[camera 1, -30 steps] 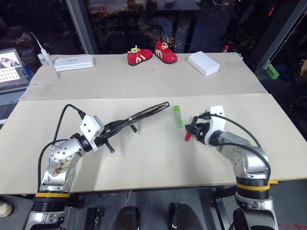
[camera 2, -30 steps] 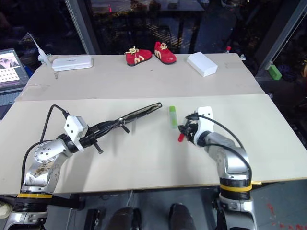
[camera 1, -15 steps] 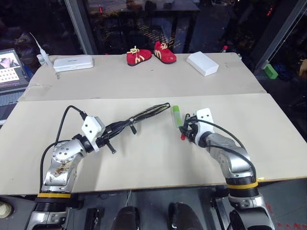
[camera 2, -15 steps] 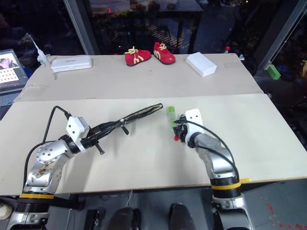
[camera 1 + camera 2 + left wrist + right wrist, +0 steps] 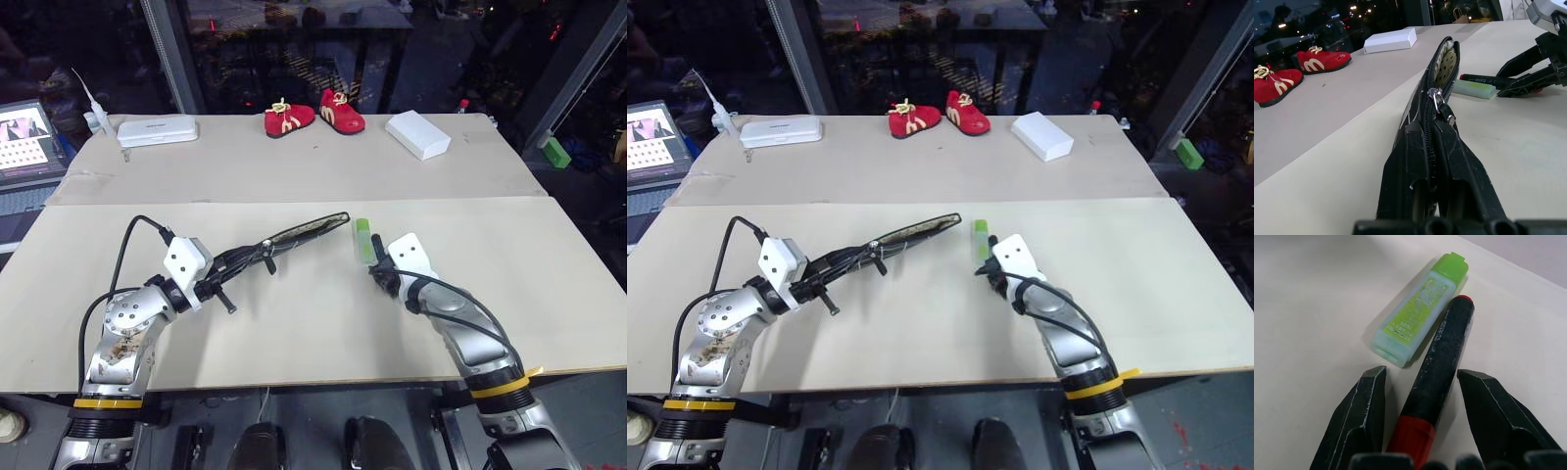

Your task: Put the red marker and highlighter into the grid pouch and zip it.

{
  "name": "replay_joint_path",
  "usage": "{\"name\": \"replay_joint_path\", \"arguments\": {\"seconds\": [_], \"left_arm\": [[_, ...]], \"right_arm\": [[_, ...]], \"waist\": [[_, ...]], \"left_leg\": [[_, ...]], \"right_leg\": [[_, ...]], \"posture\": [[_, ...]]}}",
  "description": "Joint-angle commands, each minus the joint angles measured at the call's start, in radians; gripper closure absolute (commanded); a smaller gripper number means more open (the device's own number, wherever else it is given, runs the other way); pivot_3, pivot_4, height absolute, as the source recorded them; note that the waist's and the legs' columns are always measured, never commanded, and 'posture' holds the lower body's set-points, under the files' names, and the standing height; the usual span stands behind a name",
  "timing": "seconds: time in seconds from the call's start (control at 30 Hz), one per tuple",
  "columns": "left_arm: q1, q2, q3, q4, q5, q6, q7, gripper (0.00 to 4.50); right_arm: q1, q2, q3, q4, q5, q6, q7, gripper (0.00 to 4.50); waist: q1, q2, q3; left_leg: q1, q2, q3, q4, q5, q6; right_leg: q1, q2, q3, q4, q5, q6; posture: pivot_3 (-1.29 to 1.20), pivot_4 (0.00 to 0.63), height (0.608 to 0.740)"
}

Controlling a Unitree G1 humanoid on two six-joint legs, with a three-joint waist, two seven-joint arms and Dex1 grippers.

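While L jaws are clamping the grid pouch, I'm straddling the red marker w/ R jaws parted; closing next.

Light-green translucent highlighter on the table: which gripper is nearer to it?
Right. The right gripper is just short of the highlighter, jaws either side of the red marker lying against it. The left gripper is farther off, clamping the black grid pouch.
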Motion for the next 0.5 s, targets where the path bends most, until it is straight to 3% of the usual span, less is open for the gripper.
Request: {"name": "replay_joint_path", "arguments": {"seconds": [0.03, 0.07, 0.1, 0.37, 0.5], "left_arm": [[-0.018, 0.003, 0.016, -0.042, -0.023, 0.004, 0.004, 4.5], [-0.019, 0.002, 0.015, -0.043, -0.022, 0.006, 0.004, 4.5], [-0.019, 0.002, 0.014, -0.044, -0.021, 0.007, 0.003, 4.5], [-0.019, 0.002, 0.017, -0.045, -0.024, 0.008, 0.001, 4.5], [-0.02, 0.003, 0.017, -0.038, -0.025, 0.006, -0.005, 4.5]], "right_arm": [[0.011, -0.016, -0.054, 0.038, 0.0, 0.024, 0.005, 3.26], [0.006, -0.013, -0.066, 0.041, 0.007, 0.028, 0.005, 3.79], [0.0, -0.013, -0.075, 0.046, 0.01, 0.028, 0.004, 3.94], [-0.066, -0.023, -0.14, 0.102, -0.018, -0.02, -0.041, 3.96], [-0.183, 0.003, -0.27, 0.134, 0.131, -0.154, 0.046, 3.96]], "waist": [[0.0, 0.0, 0.0], [0.0, 0.0, 0.0], [0.0, 0.0, 0.0], [-0.003, 0.0, 0.0], [-0.006, 0.001, 0.001]], "left_leg": [[0.0, 0.0, 0.0, 0.0, 0.0, 0.0], [0.0, 0.0, 0.0, 0.0, 0.0, 0.0], [0.0, 0.0, 0.0, 0.0, 0.0, 0.0], [-0.001, 0.0, 0.0, 0.0, 0.0, 0.0], [-0.003, 0.0, 0.0, 0.0, 0.0, 0.0]], "right_leg": [[0.0, 0.0, 0.0, 0.0, 0.0, 0.0], [0.0, 0.0, 0.0, 0.0, 0.0, 0.0], [0.0, 0.0, 0.0, 0.0, 0.0, 0.0], [-0.001, 0.0, 0.0, 0.0, 0.0, 0.0], [-0.004, 0.0, 0.001, 0.0, 0.0, 0.0]], "posture": [[0.0, 0.15, 0.74], [0.0, 0.15, 0.74], [0.0, 0.15, 0.74], [0.0, 0.15, 0.74], [0.0, 0.15, 0.74]]}}
